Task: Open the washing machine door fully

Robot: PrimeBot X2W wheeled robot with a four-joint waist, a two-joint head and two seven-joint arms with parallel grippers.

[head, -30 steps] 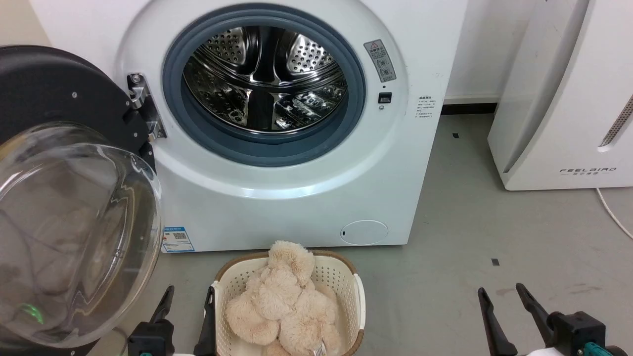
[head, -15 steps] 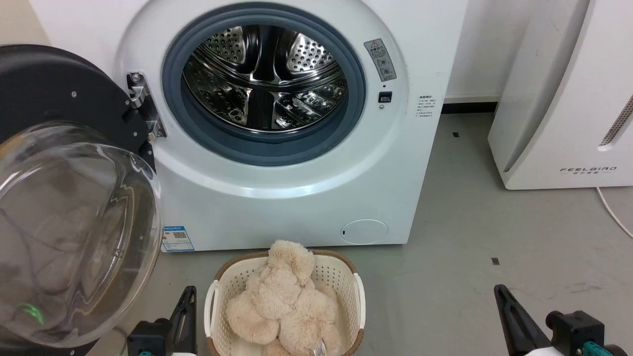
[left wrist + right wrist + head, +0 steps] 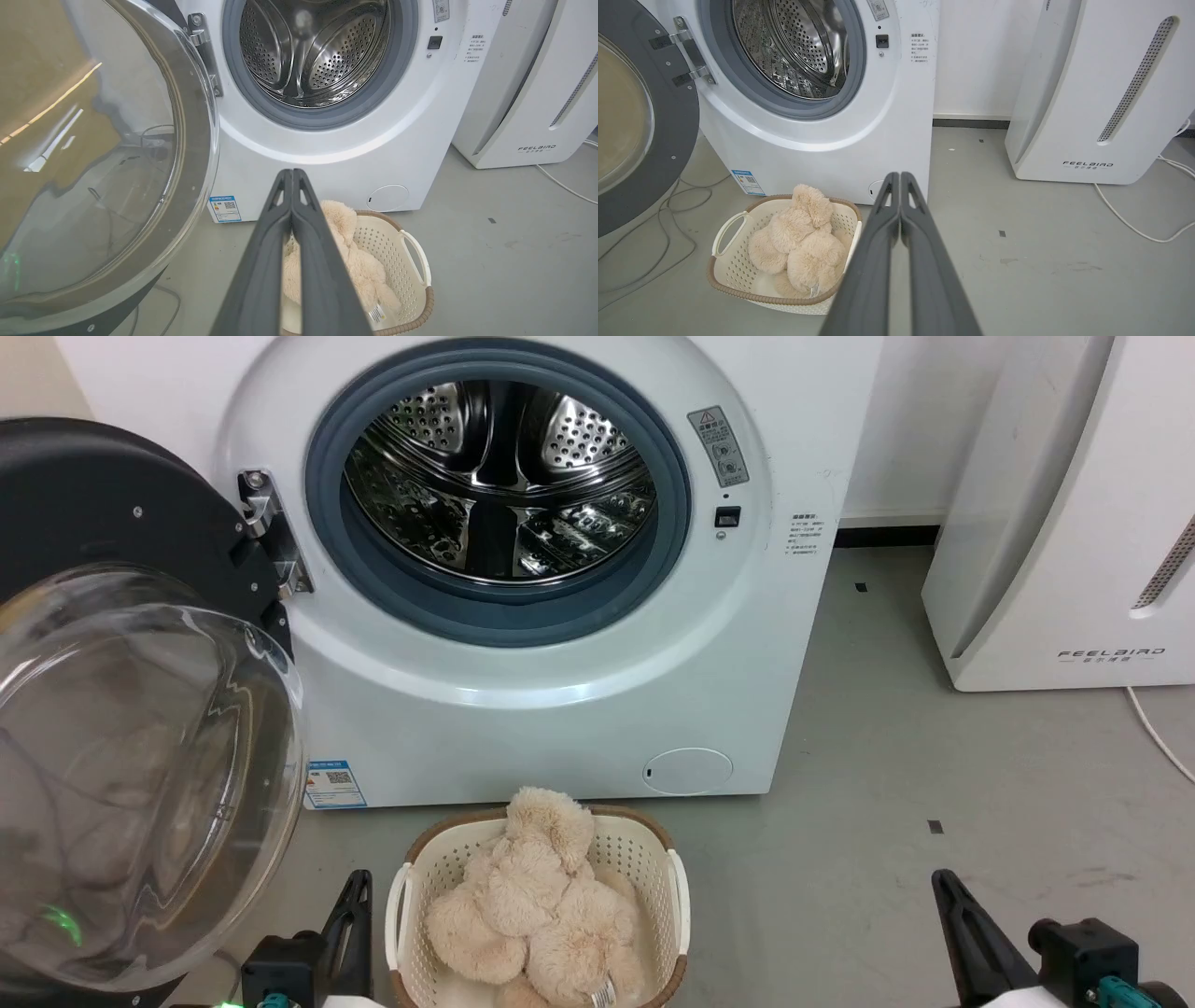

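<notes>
Washing machine door (image 3: 140, 728) hangs swung wide, up-left of my left gripper (image 3: 358, 882) in the head view. That gripper and my right gripper (image 3: 941, 879) are pinched together, empty. Left wrist: basket (image 3: 413, 245) with plush toy (image 3: 359, 266) lies below and right of the fingertips, partly behind the fingers. Right wrist adds floor cables (image 3: 668, 224) beneath the door, left of my fingers.

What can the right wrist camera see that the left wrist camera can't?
Right wrist camera: the right gripper, shut, and a dark baseboard along the wall. Left wrist camera: the left gripper, shut. Both: the washing machine door standing open, the washing machine with its steel drum, the basket holding a fluffy beige toy, and the white FEELBIRD appliance.
</notes>
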